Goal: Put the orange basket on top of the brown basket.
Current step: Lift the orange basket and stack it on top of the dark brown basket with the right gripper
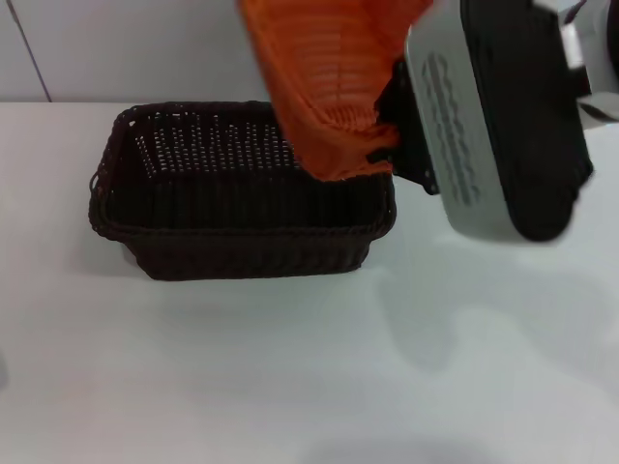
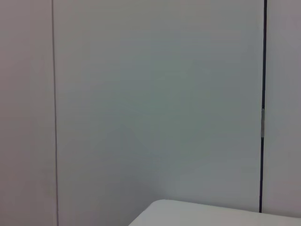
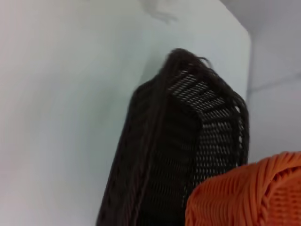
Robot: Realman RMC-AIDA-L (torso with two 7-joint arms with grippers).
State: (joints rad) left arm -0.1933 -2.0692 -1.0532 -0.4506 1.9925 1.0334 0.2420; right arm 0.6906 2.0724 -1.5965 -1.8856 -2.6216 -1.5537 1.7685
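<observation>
Table (image 1: pixel 290 387), white and broad, fills most of what we see from the head, with a pale wall (image 2: pixel 155 94) behind it. On it sits the brown basket (image 1: pixel 242 208), upright, mouth open to us, a little left of the middle. Above its right end we see the right arm (image 1: pixel 503 116), a bulky grey and black body coming in from the upper right. At its tip the right gripper (image 1: pixel 387 130) is pinched on the rim of the orange basket (image 1: pixel 324 87), which hangs in the air, steeply tilted, its lower corner dipping over the right part of the brown one's opening. We cannot tell whether the two baskets touch there. From the right wrist we look along the brown basket (image 3: pixel 178 150) on the table (image 3: pixel 61 94), with a corner of the orange basket (image 3: pixel 244 193) close before the lens; no fingers show in that view. The left gripper we do not see anywhere; its wrist camera shows only the wall and a table corner (image 2: pixel 211 214).
</observation>
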